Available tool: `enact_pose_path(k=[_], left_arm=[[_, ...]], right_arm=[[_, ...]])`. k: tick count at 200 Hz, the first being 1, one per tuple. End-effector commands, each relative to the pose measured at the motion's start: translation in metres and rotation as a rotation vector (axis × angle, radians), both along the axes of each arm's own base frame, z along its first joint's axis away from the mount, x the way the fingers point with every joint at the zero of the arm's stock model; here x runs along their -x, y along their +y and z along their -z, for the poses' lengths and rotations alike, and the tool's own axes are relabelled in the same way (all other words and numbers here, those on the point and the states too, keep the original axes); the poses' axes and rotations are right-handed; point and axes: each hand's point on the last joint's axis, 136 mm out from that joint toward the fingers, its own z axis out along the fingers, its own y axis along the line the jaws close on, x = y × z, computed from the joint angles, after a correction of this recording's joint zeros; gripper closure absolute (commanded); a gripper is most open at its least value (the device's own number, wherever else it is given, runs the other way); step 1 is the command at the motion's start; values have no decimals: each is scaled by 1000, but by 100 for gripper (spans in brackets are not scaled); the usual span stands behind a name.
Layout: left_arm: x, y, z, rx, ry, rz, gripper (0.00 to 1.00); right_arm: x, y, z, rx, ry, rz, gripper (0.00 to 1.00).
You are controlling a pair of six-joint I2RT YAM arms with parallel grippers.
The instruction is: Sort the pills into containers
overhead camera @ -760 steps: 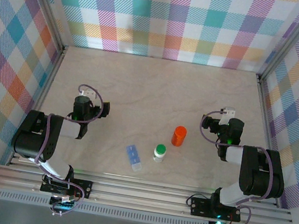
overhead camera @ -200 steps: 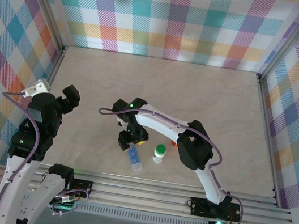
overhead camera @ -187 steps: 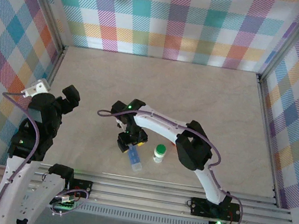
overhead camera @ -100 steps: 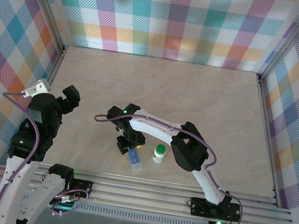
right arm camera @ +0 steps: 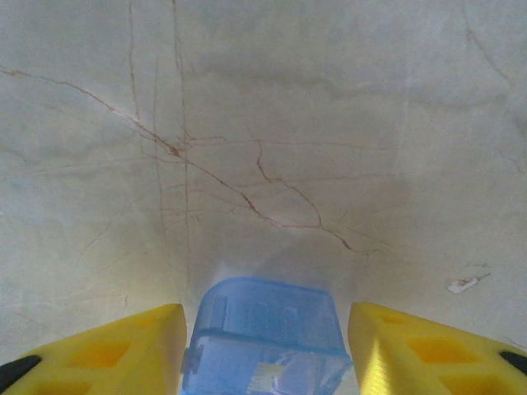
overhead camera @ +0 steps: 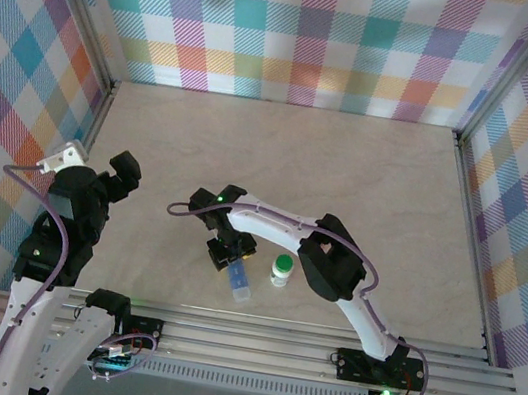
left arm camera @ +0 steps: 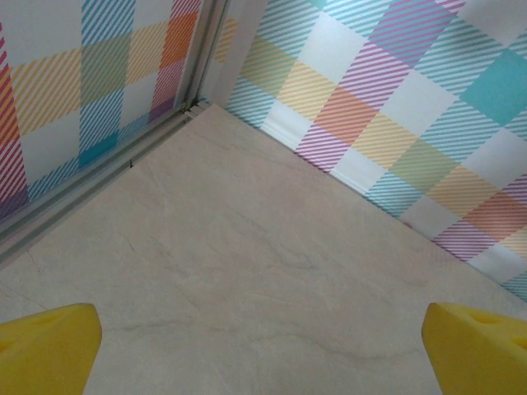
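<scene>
Print on white green-capped bottle (overhead camera: 281,269) too small to read; top view gives just a green cap and a white body; no other lettering legible on pill box (right arm camera: 262,329); its front end carries a pale patch, too blurred to read.

Right gripper (overhead camera: 231,251) is down at table (overhead camera: 369,175) level over the far end of the pill box; yellow fingers (right arm camera: 99,350) part-way closed, one on each side of the box end; both inner edges sit right against the box walls in the wrist view; cannot tell if they actually clamp it or only flank it.

Pill box is pale-blue, translucent and flat on the table near the front edge, angled, just left of the white bottle and apart from it; pills not resolvable through its wall.

Left gripper (left arm camera: 263,354) is raised at the left side, aimed at the far-left corner where the table meets the plaid wall (left arm camera: 395,107); fingertips (left arm camera: 45,346) spread to the full width of the wrist view; only bare table between them; holding nothing.

Small white fleck (right arm camera: 461,285) on the table, right of the box end.
</scene>
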Motion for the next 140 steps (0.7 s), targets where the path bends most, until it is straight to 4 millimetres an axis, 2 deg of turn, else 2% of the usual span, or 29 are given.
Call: enact_pose_path(k=[1, 30, 53, 75, 105, 124, 140], left_arm=[[3, 1, 2, -23, 4, -4, 0], [3, 1, 2, -22, 3, -1, 0], [3, 1, 2, -23, 2, -1, 0], [4, 1, 1, -23, -1, -5, 0], [6, 3, -2, -25, -10, -14, 0], [8, 5, -2, -30, -14, -24, 0], [10, 6, -3, -31, -17, -28, 0]], right_arm=[[7, -7, 10, 33, 16, 23, 46], [2, -6, 7, 26, -10, 21, 58], [-7, -1, -1, 11, -51, 10, 60], [-22, 13, -19, -49, -87, -6, 63], [-63, 32, -64, -160, -227, -51, 64], [-103, 31, -92, -202, -352, -99, 64], [-137, 20, -107, -197, -431, -187, 64]])
